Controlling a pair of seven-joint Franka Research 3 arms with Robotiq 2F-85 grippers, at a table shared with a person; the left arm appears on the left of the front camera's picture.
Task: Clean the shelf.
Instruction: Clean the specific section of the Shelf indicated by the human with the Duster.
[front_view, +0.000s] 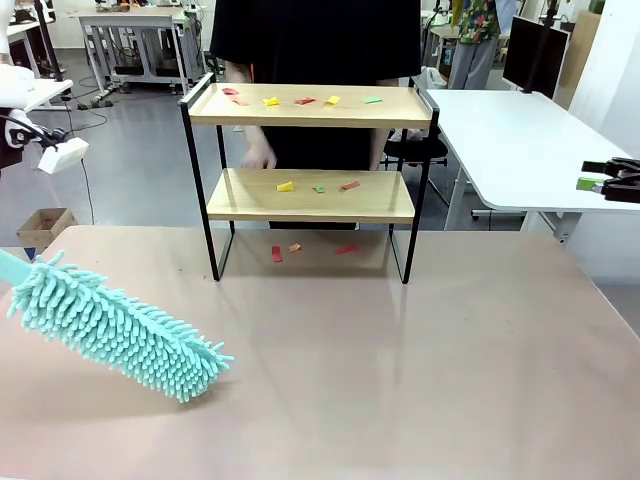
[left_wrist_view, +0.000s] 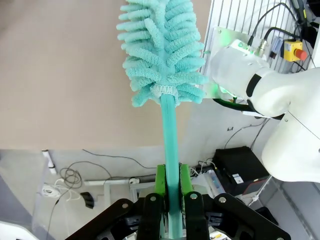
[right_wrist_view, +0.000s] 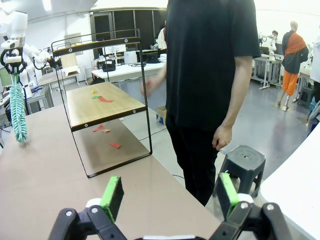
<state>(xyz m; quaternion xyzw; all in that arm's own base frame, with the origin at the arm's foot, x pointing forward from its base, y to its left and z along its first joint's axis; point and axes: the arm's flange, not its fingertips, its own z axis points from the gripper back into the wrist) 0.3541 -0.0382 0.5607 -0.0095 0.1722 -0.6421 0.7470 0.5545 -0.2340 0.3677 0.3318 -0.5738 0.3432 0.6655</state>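
— What is the left end effector (left_wrist_view: 173, 182) doing with that brush?
— It is pinching its green pads (left_wrist_view: 161, 177) together on the handle of a teal duster (front_view: 110, 325). It is gripping near the handle's end, so the fluffy head is sticking well out in front. I would guess that is for reaching in between the boards.
— And where is the shelf?
— The shelf (front_view: 310, 200) is standing well beyond the duster's tip, ahead of that end effector at the far side of the tabletop (front_view: 420, 380). Coloured paper scraps (front_view: 300, 100) are lying on both boards, with a few underneath, so the sweeping looks not yet begun.
— Is the duster resting down?
— It is hanging tilted, low over the tabletop. I cannot tell whether it is touching.
— The other arm?
— The right end effector (right_wrist_view: 170, 195) is sitting off to the side, fingers spread wide and holding nothing. The shelf is ahead of it and to its left. A person (front_view: 315, 40) is standing just behind the shelf.
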